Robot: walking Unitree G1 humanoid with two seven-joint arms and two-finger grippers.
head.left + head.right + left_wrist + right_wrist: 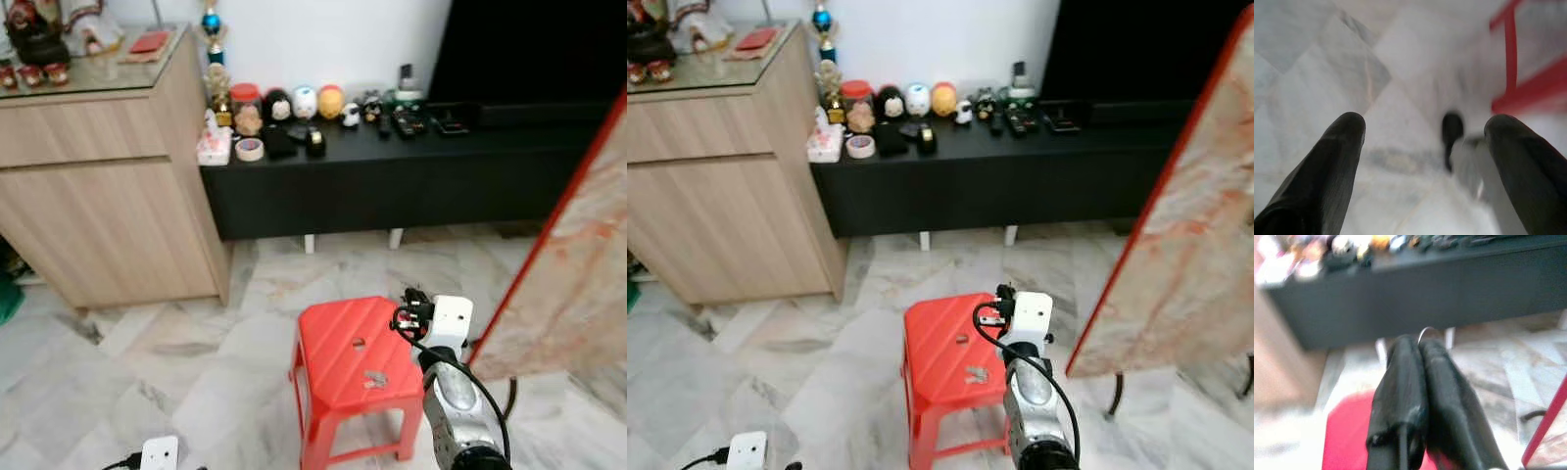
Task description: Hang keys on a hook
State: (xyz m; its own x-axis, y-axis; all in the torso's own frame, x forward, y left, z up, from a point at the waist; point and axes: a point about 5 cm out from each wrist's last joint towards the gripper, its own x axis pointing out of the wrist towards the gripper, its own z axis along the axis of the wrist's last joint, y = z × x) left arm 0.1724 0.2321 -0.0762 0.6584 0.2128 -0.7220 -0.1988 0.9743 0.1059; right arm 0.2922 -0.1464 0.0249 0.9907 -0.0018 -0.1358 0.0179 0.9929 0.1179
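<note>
A thin metal key ring (1426,331) pokes out as a small arc just past the tips of the right gripper (1418,345), whose two black fingers are pressed together on it; any keys below the ring are hidden by the fingers. The gripper's long axis points forward and roughly level, toward the black TV console (392,176), with the ring at its far end. It hangs over the far right corner of the red plastic stool (343,343). A small silvery patch (373,378) lies on the stool's seat; whether it is metal or a scuff I cannot tell. I cannot place the hook from here, so the coming move looks to me like carrying the ring onward with the right arm, the one already holding it. The left gripper (1422,147) hangs low with its fingers spread wide over the marble floor (196,372), beside the stool's legs, idle. Jars, round figurines and a tape roll (250,149) line the console top, beside a wooden cabinet (98,196). Their labels are too small to read, and no other writing can be made out
</note>
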